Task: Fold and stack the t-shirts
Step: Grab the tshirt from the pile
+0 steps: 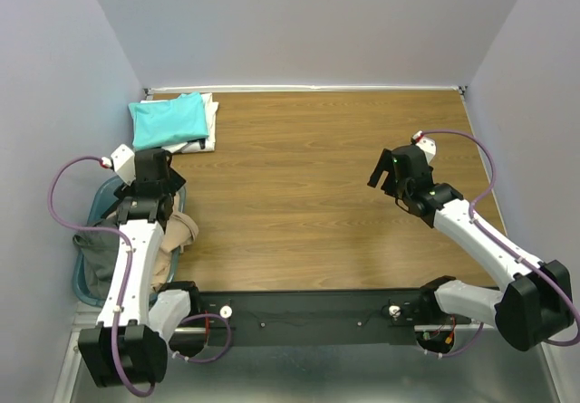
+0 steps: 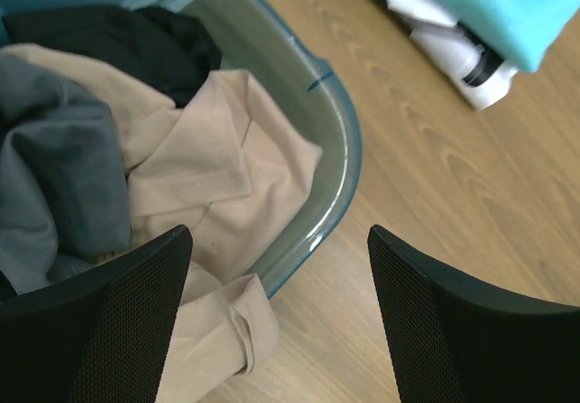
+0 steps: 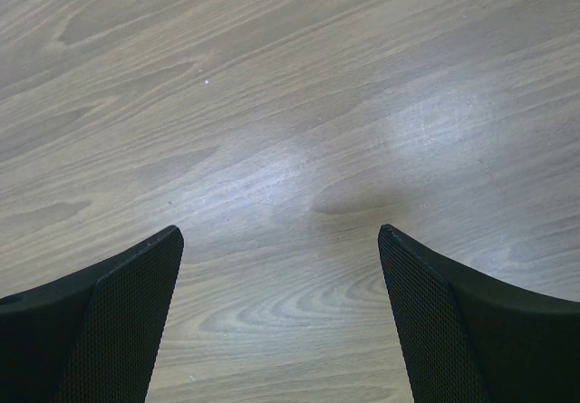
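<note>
A folded teal t-shirt [image 1: 168, 120] lies on a folded white t-shirt [image 1: 208, 137] at the table's back left corner; both show at the top right of the left wrist view, teal [image 2: 507, 4] over white [image 2: 426, 14]. A tan t-shirt [image 2: 208, 167] lies crumpled in the basket [image 2: 340, 149], one corner hanging over the rim onto the table. A dark grey t-shirt [image 2: 54, 167] lies beside it. My left gripper [image 2: 279, 240] hovers open over the basket's rim, holding nothing. My right gripper [image 3: 281, 235] is open above bare wood at the right [image 1: 391, 175].
The blue-green plastic basket [image 1: 91, 206] sits on the table's front left corner beside the left arm. A black cloth [image 2: 127, 45] lies at its far side. Grey walls close in the table at the back and on both sides.
</note>
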